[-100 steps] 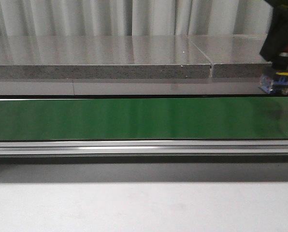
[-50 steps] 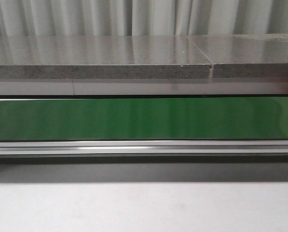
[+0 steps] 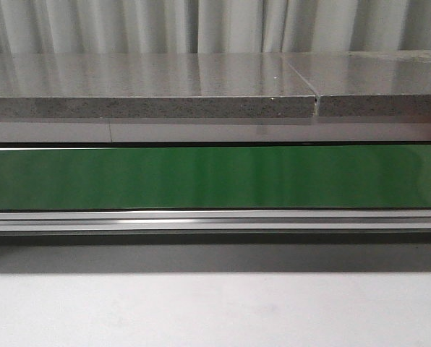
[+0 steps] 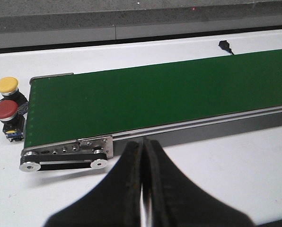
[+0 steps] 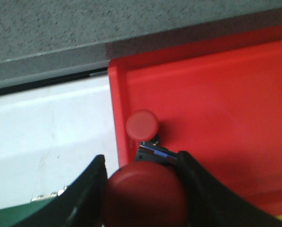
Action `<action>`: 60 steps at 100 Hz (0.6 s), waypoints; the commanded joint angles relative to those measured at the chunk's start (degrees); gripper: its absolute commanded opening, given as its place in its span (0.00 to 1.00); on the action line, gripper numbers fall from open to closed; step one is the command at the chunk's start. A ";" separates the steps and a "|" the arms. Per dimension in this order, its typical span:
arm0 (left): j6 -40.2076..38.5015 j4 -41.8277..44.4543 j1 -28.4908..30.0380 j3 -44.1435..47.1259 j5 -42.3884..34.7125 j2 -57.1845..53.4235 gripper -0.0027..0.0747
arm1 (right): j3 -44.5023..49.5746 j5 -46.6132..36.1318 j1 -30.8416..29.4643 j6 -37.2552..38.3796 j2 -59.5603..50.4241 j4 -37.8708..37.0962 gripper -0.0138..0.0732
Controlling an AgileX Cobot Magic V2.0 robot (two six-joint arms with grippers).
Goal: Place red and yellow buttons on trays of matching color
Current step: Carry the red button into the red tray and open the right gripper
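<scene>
Gone from the front view is my right arm, which hung at the belt's right end a second ago; only a red sliver is showing there. My right gripper is clamping a red button over the red tray, where one red button is already lying. My left gripper is hovering pinched shut, empty. Waiting beside the belt's end: one yellow button, one red button (yellow tray not clearly visible). Count: three red, one yellow.

The right hand, seen at the front view's right edge a second ago, has left that view.
</scene>
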 commanded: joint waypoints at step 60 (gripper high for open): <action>-0.46 -0.44 -0.39 -1.29 -4.13 0.74 0.01 | -11.03 -6.57 -2.40 3.06 12.85 0.85 0.32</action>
